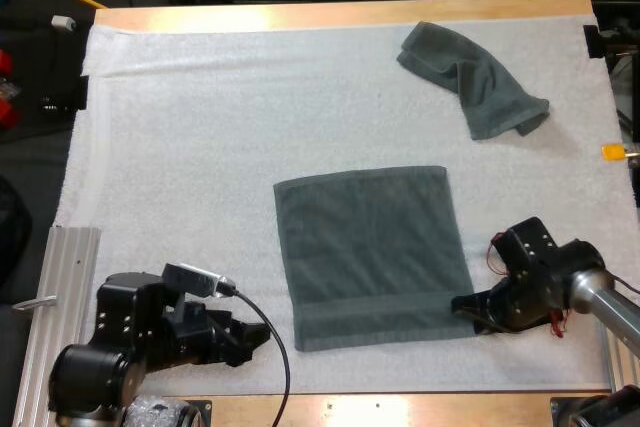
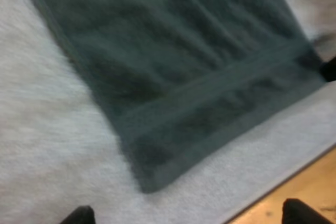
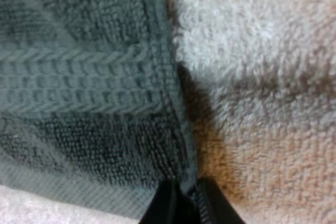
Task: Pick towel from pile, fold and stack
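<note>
High view: towel (image 1: 370, 252) spread flat on the mat (image 1: 180, 147), unfolded; crumpled towel (image 1: 475, 77) beyond its far right corner; no stack begun. Left wrist view: left pincer (image 2: 189, 216) apart, clear of the towel's near corner. Right wrist view: right pincer (image 3: 184, 205) clamped on the towel's edge; folding judged next.

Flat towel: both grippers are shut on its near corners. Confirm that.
Not both. The right gripper is shut on the flat towel's near right corner, but the left wrist view shows the left gripper open, short of the near left corner.
</note>
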